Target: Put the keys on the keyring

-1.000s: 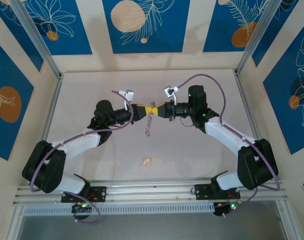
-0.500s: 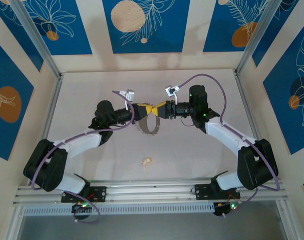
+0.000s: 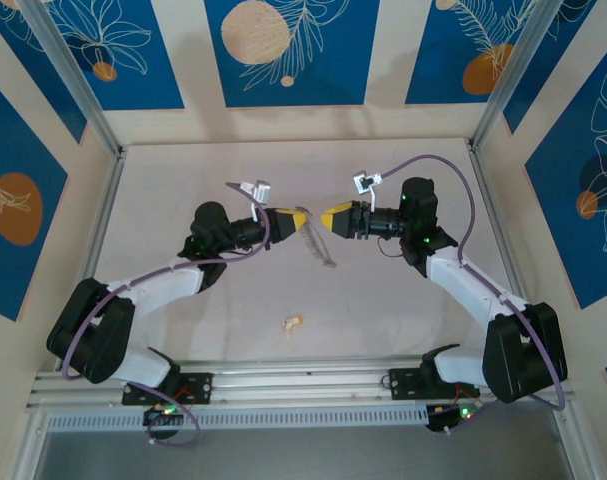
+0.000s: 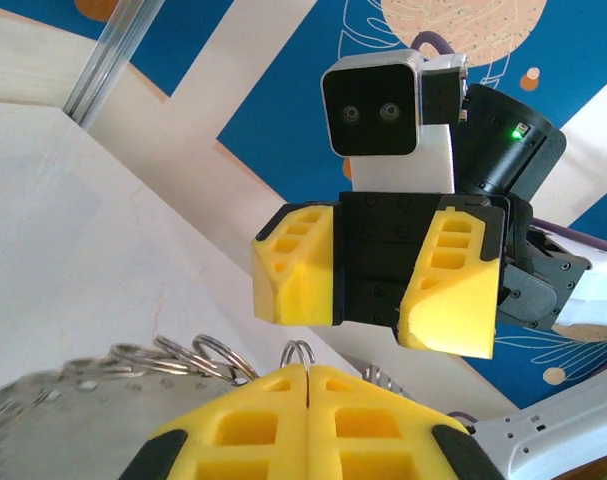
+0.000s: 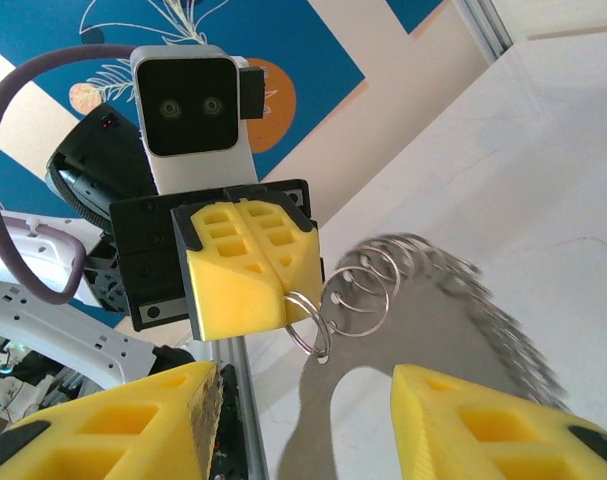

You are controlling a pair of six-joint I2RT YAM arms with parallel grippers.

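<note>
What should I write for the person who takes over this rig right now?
Left gripper: shut on a small loop of the keyring, which hangs from it.
Right gripper: open, empty, facing the left one, clear of the keyring.
Key: loose on the table, nearer the arm bases.
Done: keyring is held up.
Left: pick up the key and thread it on.

The pale, off-white desk (image 3: pixel 183 180) spreads across the middle of the top view, edged by a metal rail (image 3: pixel 303 380) along its bottom side, and on its bare surface, low and slightly left of centre, lies one tiny pale-gold key (image 3: pixel 294 322), a little above that rail.
</note>
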